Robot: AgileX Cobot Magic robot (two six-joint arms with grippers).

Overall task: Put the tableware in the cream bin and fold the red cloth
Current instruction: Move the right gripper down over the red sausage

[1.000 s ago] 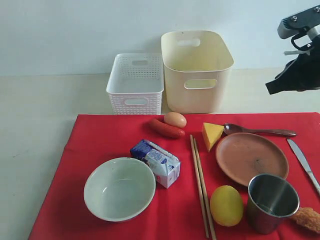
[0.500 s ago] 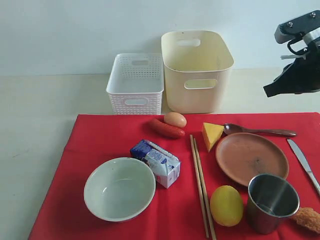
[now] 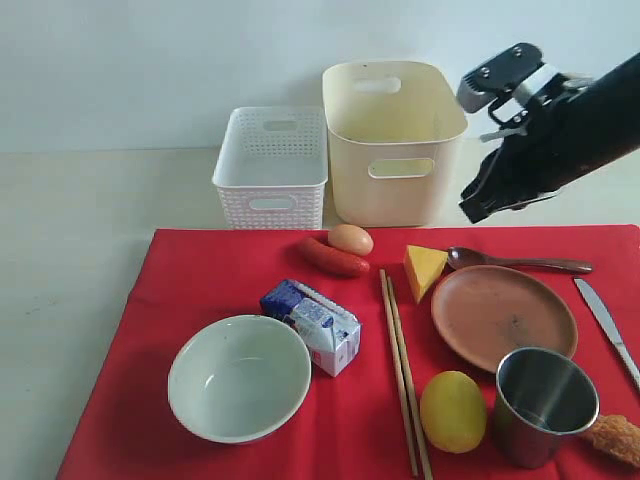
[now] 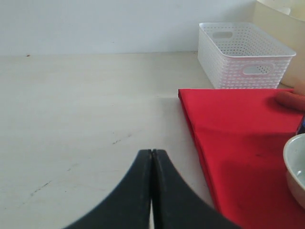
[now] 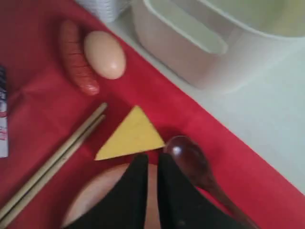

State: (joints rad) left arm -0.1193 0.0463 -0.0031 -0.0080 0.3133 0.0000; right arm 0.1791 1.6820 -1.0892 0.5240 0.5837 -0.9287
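Plainly, from left to right:

- The left fingers [image 4: 138, 191] are pressed together with nothing between them. They hang over the bare pale surface [image 3: 70, 250], beside the left edge of the red cloth [image 3: 200, 270].
- The red cloth lies spread flat on the surface, with food and tableware on it.
- The pale green bowl [image 3: 240, 377] stands upright and empty at the cloth's front left.
- A small milk carton [image 3: 315, 325] lies just beside the bowl.
- A white perforated basket [image 3: 272, 165] stands behind the cloth, with a sausage [image 3: 332, 258] and an egg [image 3: 350, 239] touching each other in front of it.
- The cream bin [image 3: 360, 200] stands just right of the basket, off the cloth.
- The wooden chopsticks [image 3: 402, 375] lie side by side, running front to back.
- A cheese wedge [image 3: 423, 268] and a lemon [image 3: 453, 410] lie right of the chopsticks.
- The brown plate [image 3: 503, 317] lies flat, with the dark spoon [image 3: 520, 263] behind it and the steel cup [image 3: 540, 405] upright in front.
- The right fingers [image 5: 136, 191] stand a narrow slit apart and hold nothing. They are raised right of the cream bin, above the spoon's bowl and the plate's far rim.
- The silver knife [image 3: 605, 320] lies near the cloth's right edge.
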